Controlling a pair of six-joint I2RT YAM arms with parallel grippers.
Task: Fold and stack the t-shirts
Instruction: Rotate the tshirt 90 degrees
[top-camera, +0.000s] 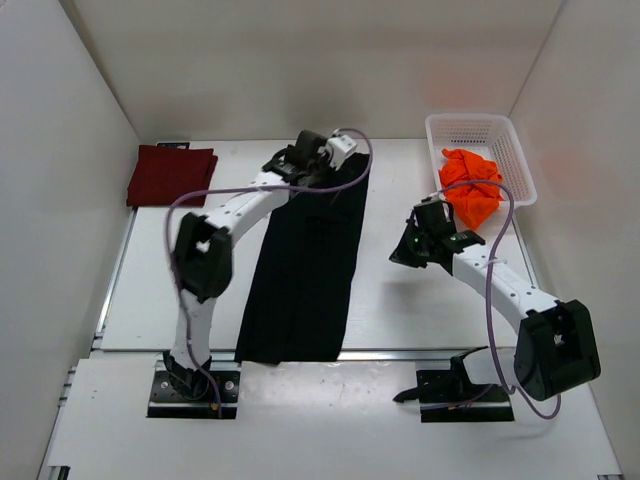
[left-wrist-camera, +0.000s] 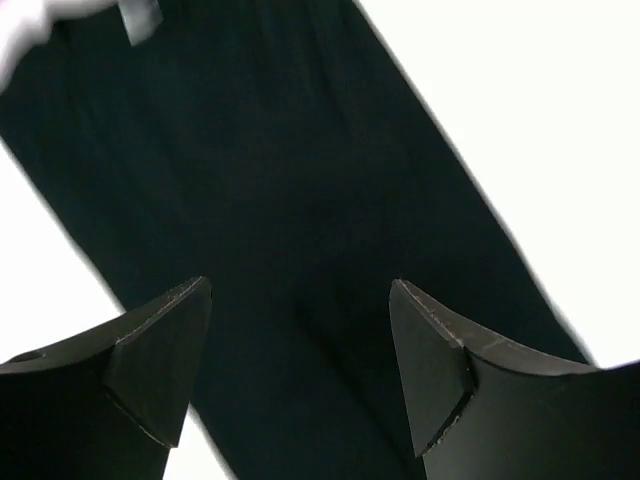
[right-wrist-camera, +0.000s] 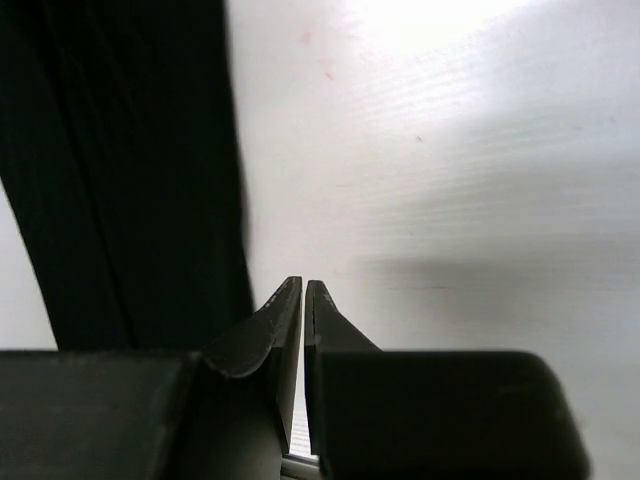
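One black t-shirt (top-camera: 305, 270) lies flat, lengthwise.

White mesh basket (top-camera: 472, 130), far right, white table (top-camera: 400, 300)

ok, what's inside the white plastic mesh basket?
A crumpled bright orange cloth t-shirt fills the near half of the white plastic mesh basket, hanging over its near rim. Whatever lies under the shirt is covered.

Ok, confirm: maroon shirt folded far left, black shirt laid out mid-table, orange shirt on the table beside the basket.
One error: the top view shows the orange shirt inside the white basket, not beside it. The maroon shirt folded far left and the black shirt laid out mid-table are right.
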